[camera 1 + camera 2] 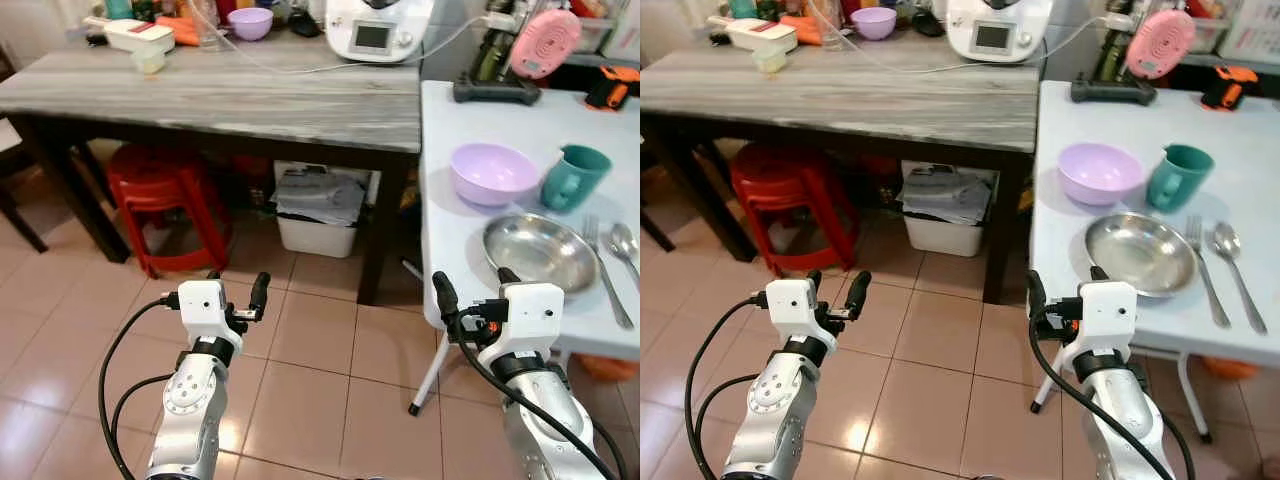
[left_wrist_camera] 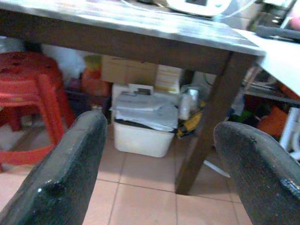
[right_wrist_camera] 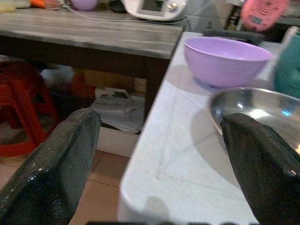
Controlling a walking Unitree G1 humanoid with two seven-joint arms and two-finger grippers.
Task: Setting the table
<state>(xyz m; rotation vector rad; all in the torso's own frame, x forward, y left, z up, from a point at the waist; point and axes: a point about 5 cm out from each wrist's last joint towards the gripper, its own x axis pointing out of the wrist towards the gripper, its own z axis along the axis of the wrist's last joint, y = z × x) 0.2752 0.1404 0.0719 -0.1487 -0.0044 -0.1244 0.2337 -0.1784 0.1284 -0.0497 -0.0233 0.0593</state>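
On the white table (image 1: 520,130), the steel plate (image 1: 540,250) sits near the front edge, fork (image 1: 605,265) and spoon (image 1: 626,242) laid beside it as a setting, with the lilac bowl (image 1: 493,172) and teal mug (image 1: 573,176) behind. The right gripper (image 1: 470,288) hovers spread and empty at that edge, seemingly ready to reach; the left gripper (image 1: 236,290) waits empty, fingers apart, over the floor.

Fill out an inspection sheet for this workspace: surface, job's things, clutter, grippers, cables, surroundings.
Surface: white table on the robot's right.
Job's things: steel plate near the front edge; purple bowl and teal mug behind it; fork and spoon to its right.
Clutter: pink device, orange tool at the back.
Grippers: left gripper open over the floor; right gripper open at the table's front edge.
Cables: black ones along both arms.
Surroundings: grey table, red stools, white bin.
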